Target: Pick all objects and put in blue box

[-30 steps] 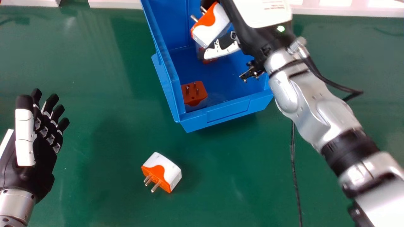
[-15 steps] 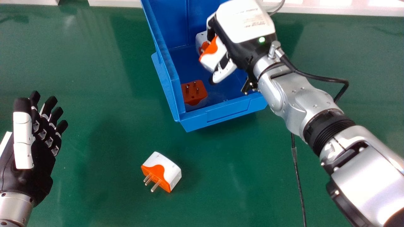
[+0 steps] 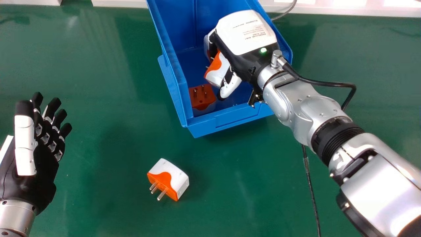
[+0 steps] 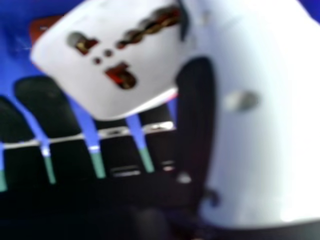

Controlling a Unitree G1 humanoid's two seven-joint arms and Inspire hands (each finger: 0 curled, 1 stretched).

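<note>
Lying on the counter (image 3: 98,184), a blocky white adapter (image 3: 175,175) is pointing three metal pins out of its wavy-edged orange end, while the left robot hand (image 3: 42,172) is hanging unclenched farther left. Inside the blue box (image 3: 232,119), another adapter (image 3: 202,100) is standing pins-up by the near wall, its top red-orange; the right robot hand (image 3: 243,59) is grasping a third adapter (image 3: 218,72), white with an orange end and socket holes, and a fourth adapter (image 3: 206,45) is sitting partly hidden behind that hand.
</note>
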